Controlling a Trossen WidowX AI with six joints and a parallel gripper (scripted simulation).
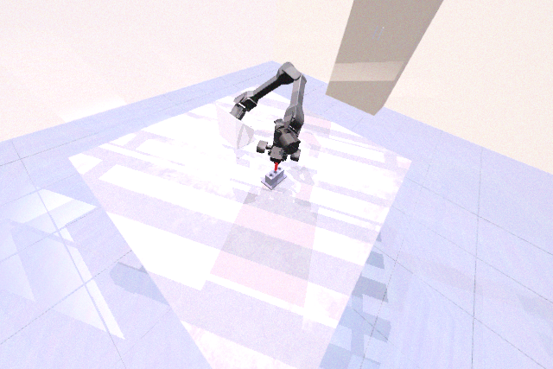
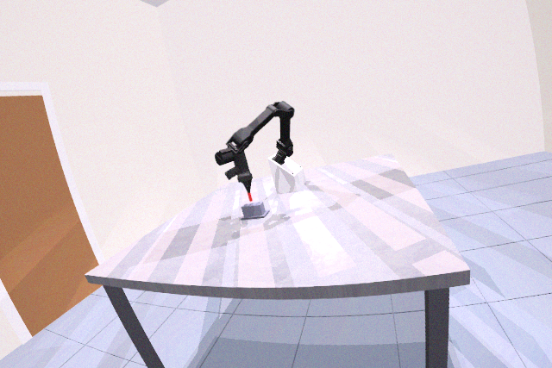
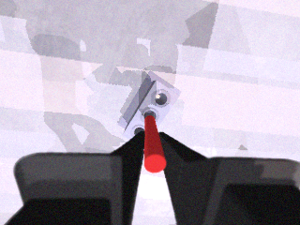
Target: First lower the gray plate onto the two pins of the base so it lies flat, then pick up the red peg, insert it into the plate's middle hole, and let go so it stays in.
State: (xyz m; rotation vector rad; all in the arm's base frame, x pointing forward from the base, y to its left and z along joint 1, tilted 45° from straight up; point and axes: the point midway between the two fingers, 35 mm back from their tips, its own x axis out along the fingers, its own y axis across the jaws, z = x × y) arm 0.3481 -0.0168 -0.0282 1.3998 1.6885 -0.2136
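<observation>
We find the pincer (image 1: 276, 162) (image 2: 249, 191) (image 3: 151, 135) closed on the red peg (image 1: 276, 167) (image 2: 250, 196) (image 3: 154, 145), which stands close to upright below it. The gray plate (image 1: 280, 169) (image 3: 170, 95) appears seated on the base (image 1: 276, 183) (image 2: 254, 210), with its two outer holes showing round, dark pin ends; we judge the first step complete. The base stands on the surface (image 1: 263, 266) (image 2: 294, 261).

In our judgement the step in hand is the insertion. The wrist view shows the peg's lower end over or at the mouth of the middle hole (image 3: 149, 113). We cannot tell whether the tip has entered; most of the peg's length is above the plate. The next move calls for a straight, slow descent with the peg held in line with the hole, then release once it is well seated. A small sideways error could catch the tip on the rim or disturb the plate.

As to containers, we note none beyond the holes: the outer two appear filled by the pins, and the middle one awaits full insertion.
</observation>
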